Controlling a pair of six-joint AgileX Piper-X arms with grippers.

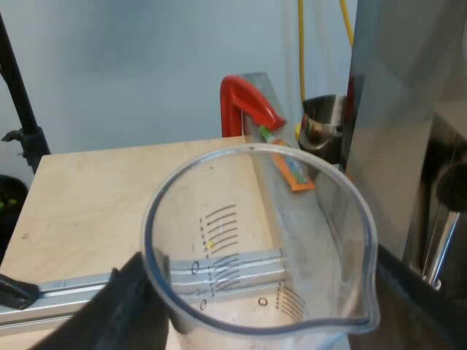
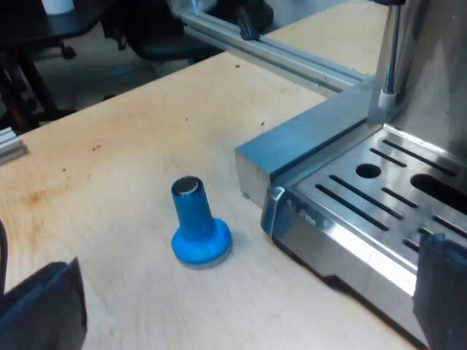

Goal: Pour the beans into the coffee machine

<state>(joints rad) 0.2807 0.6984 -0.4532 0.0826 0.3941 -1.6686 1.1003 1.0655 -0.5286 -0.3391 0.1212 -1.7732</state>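
Left hand [image 1: 263, 313] is clamped on the measuring glass [image 1: 248, 219], with a black finger [image 1: 128, 306] pressed against the outside of its wall on each side, so you're looking pretty much straight down into its mouth. The glass is clear plastic-looking stuff with dark graduation lines on the wall and a pouring lip on the rim. You can see right through it to the wooden worktop [image 1: 95, 189] and an aluminium rail [image 1: 66, 290] running across underneath. It's held up off the worktop, just beside the shiny steel side of the espresso machine [image 1: 387, 153], with the lip on the side nearer the machine. Past the glass there's an orange strip [image 1: 295, 171] lying along the machine's foot. A red curved piece [image 1: 244, 102] sits at the worktop's far edge, with a metal jug [image 1: 321, 124] near it. A black stand pole [image 1: 18, 87] goes up just off the worktop's edge. The right hand [image 2: 241, 299] hovers low over the wood with its fingers spread wide apart and just bare worktop between them. Just beyond it the blue tamper [image 2: 198, 222] stands upright on its base, near the corner of the machine's slotted steel drip tray [image 2: 365, 197] but not touching it. A thin metal tube [image 2: 390, 51] comes down at the back of that tray. Farther off, another length of aluminium rail has a black knob [image 2: 244, 22] on it.
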